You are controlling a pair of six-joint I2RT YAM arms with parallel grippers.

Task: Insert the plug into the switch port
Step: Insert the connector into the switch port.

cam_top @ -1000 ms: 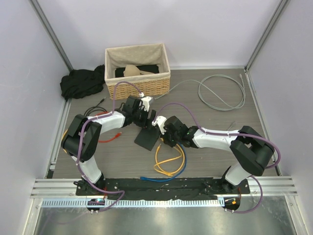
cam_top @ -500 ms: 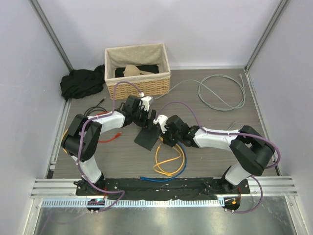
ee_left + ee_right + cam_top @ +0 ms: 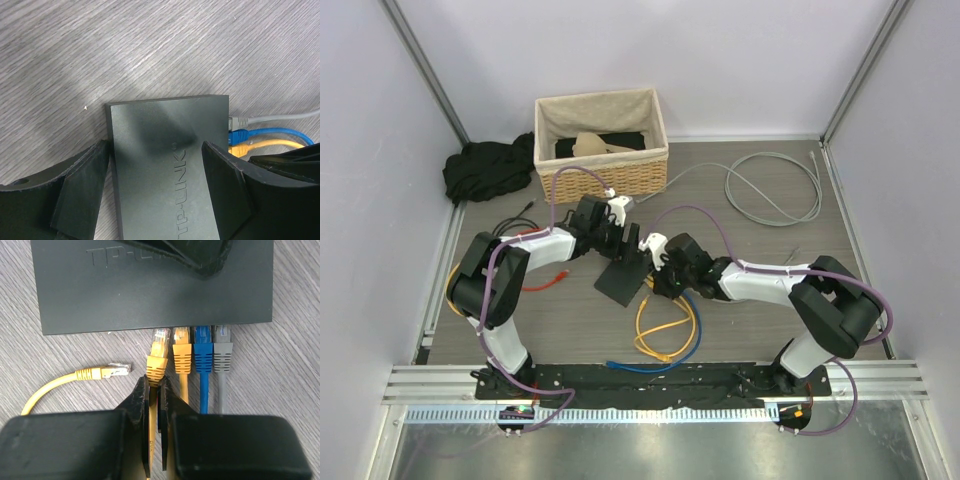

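Observation:
The switch (image 3: 621,283) (image 3: 160,170) (image 3: 100,295) lies flat on the table, a dark-grey box marked TP-LINK. My left gripper (image 3: 616,248) (image 3: 155,145) stands open over it. One of its fingers (image 3: 82,185) is at the switch's back edge, the other on its top; whether they press down I cannot tell. My right gripper (image 3: 656,276) (image 3: 155,382) is shut on the yellow plug (image 3: 158,357) at its boot. The plug's clear tip meets the port edge, slightly tilted, left of the yellow, blue and grey plugs (image 3: 202,347) seated there. More of its clear part shows than of theirs.
A second yellow plug (image 3: 111,371) lies loose by the switch. The yellow cable loop (image 3: 665,325) and a blue cable (image 3: 640,365) lie near my bases, a red one (image 3: 545,281) at left. A wicker basket (image 3: 602,170), black cloth (image 3: 485,168) and grey cable coil (image 3: 775,190) sit farther back.
My right gripper has edged a little to the right with the yellow plug in it. The left gripper and the switch have not moved.

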